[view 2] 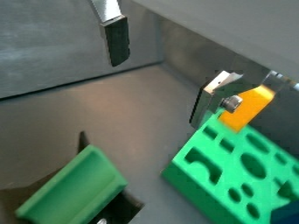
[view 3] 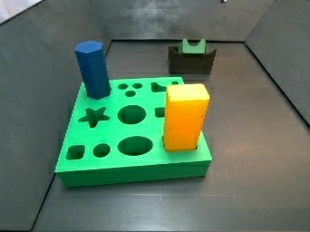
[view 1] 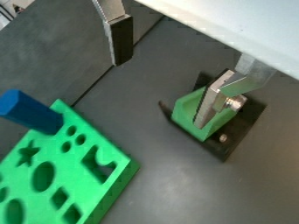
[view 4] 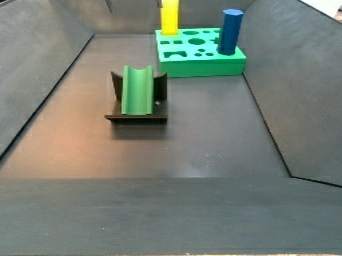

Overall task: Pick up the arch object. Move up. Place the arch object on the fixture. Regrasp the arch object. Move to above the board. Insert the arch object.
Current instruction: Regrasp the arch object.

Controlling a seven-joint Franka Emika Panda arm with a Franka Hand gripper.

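The pincer (view 1: 176, 72) hangs open and empty above the dark floor, its 2 fingers (view 2: 114, 39) well apart. The arch object (view 4: 136, 90) rests on the fixture (view 4: 135, 115), apart from the board (view 3: 130, 131) holding the blue prism (view 3: 91, 68) and orange-yellow block (view 3: 186, 116).

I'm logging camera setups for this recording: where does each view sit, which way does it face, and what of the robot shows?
Wrist view: looks down past a finger at the fixture holding the arch object, with the board beside it.
Wrist view: same height, opposite side; a finger, the arch object, the board.
Side view: at the board's end, fixture behind; no robot.
Side view: at the fixture's end, board behind; no robot.
The gripper hangs open above the fixture. All views share arch object and board.
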